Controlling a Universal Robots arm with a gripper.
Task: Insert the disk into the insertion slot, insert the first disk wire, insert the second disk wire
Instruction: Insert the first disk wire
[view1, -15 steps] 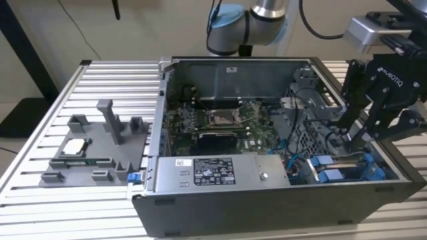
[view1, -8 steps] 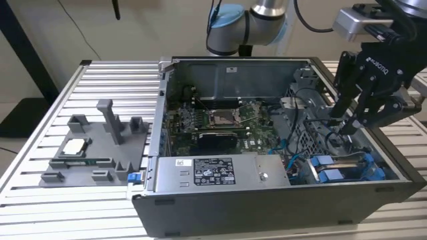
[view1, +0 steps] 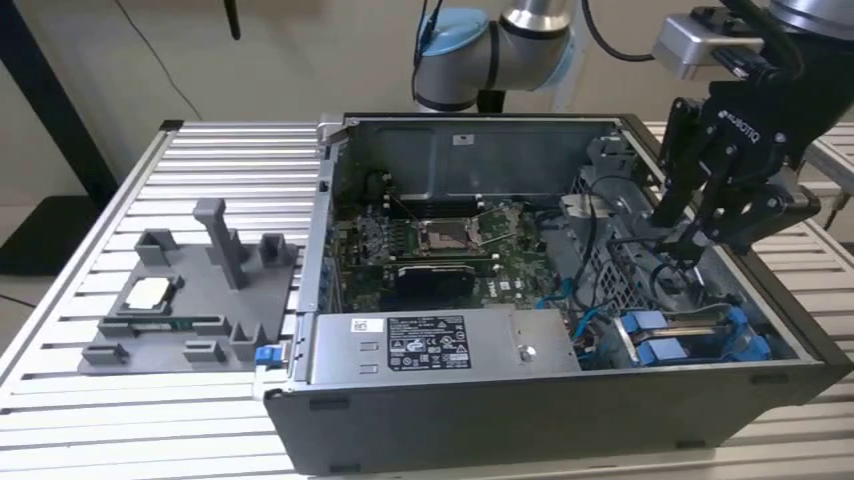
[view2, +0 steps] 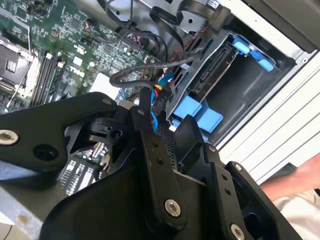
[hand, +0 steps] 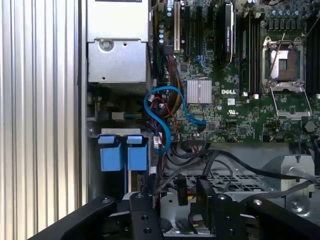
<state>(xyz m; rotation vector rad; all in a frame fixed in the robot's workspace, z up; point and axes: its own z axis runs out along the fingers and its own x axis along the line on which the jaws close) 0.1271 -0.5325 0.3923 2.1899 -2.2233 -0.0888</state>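
The disk (view1: 681, 335), silver in a bright blue frame, sits in the slot at the case's near corner on the exterior view's right. Its blue tabs (hand: 122, 155) show in the first wrist view and its frame (view2: 197, 112) in the second. My gripper (view1: 674, 250) hangs inside the case just behind the disk, over the perforated drive cage. The fingers stand apart, so the gripper (hand: 172, 195) is open. A black connector (hand: 181, 192) on a black wire (view2: 150, 65) lies at the fingertips (view2: 142, 117). A blue wire (hand: 165, 100) loops from the motherboard toward the disk.
The grey power-supply box (view1: 427, 345) fills the case's front. The motherboard (view1: 441, 245) lies behind it. A grey fixture tray (view1: 187, 300) holding small parts rests on the slatted table (view1: 80, 420) at the exterior view's left. A person's hand (view2: 295, 185) is beside the case.
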